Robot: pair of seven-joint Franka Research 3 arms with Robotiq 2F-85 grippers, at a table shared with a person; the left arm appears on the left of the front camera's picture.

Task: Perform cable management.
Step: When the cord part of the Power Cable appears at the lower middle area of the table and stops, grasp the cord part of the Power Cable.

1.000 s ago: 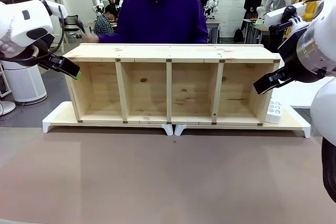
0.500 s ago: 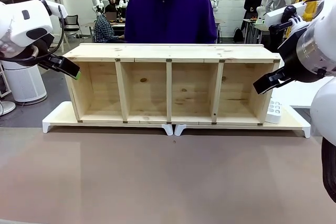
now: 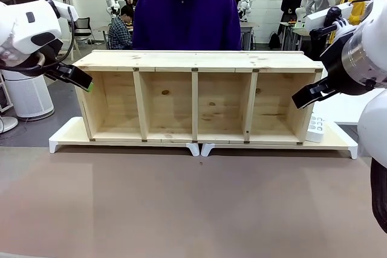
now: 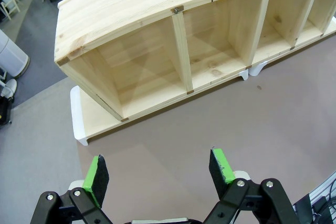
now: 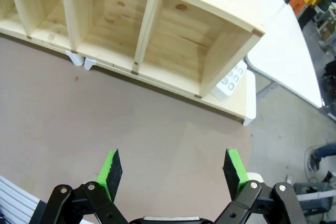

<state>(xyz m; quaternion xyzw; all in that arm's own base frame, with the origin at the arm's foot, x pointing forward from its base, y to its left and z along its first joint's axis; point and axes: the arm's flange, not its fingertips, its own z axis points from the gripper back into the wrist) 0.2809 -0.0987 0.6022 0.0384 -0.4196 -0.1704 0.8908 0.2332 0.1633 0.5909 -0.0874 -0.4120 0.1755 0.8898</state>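
The cable is out of view. My left gripper [image 3: 81,80] hangs raised beside the left end of the wooden shelf unit [image 3: 196,60]; in the left wrist view my left gripper [image 4: 160,169] is open, its green pads wide apart above bare table. My right gripper [image 3: 301,98] hovers at the shelf unit's right end, and the right wrist view shows my right gripper [image 5: 173,169] open as well, nothing between its pads. A person in a purple hoodie [image 3: 184,19] stands behind the shelf unit.
The shelf unit lies on its side on white boards [image 3: 66,137], its several compartments open toward me. A small white power strip [image 3: 315,129] rests by its right end, seen too as the power strip [image 5: 229,81] in the right wrist view. Brown tabletop [image 3: 193,203] stretches in front.
The person behind the shelf unit has shifted from side to side and lowered the hand raised at the left. Both arms have stayed still.
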